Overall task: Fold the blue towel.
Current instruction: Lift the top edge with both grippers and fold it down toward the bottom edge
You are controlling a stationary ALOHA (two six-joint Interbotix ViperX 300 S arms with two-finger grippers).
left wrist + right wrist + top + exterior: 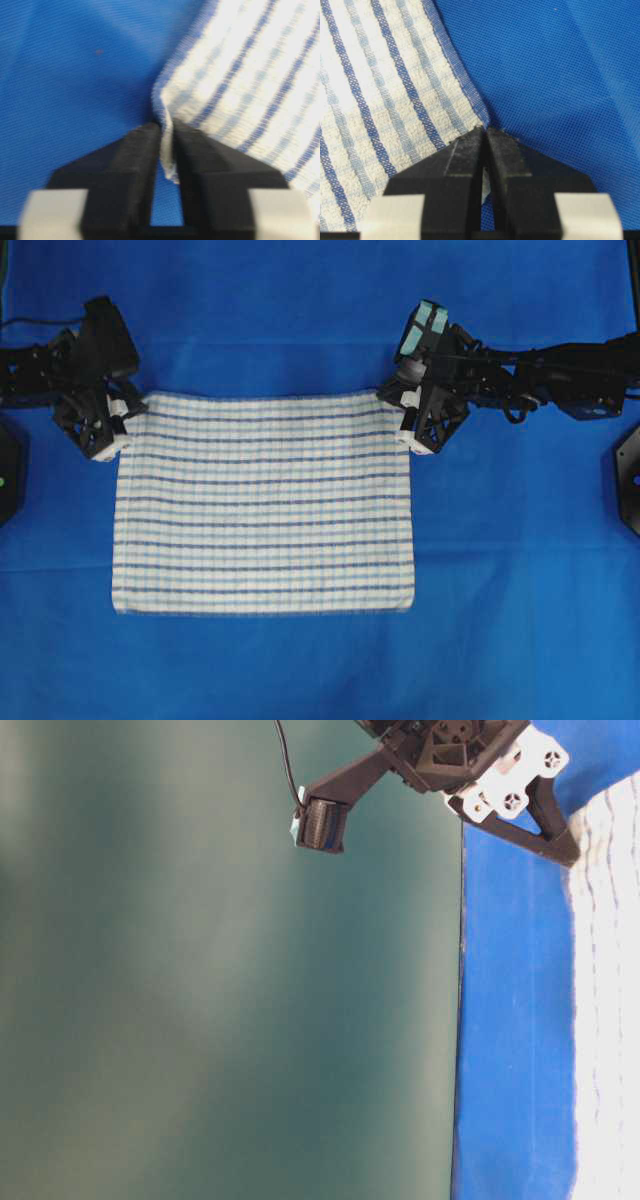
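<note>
Your white towel with blue stripes [263,502] lies flat and spread out on the blue table sheet [520,640], in the middle between the two arms. Your left gripper [166,145] is pinched tight on the towel's far left corner, with a little fold of cloth squeezed between its black fingers [132,165]. Your right gripper [485,135] is pinched tight on the far right corner, but it has only the very tip of the cloth.

Here is what could go wrong. The right corner could slip out when you lift, because so little cloth sits in that pinch. Then one side goes up and the other stays down, and the fold comes out crooked. If one arm lifts faster than the other, the towel could twist or bunch up. If you pull the two corners apart, the cloth could pop free. A finger could also catch the table sheet under the towel and drag it up too.

Some things are hard to see. From above, the arms cover both held corners. You cannot tell if any table sheet is caught in either pinch. The side view is turned and shows only one gripper [555,840] and a strip of towel edge. The wrist views are close and a bit blurry.
</note>
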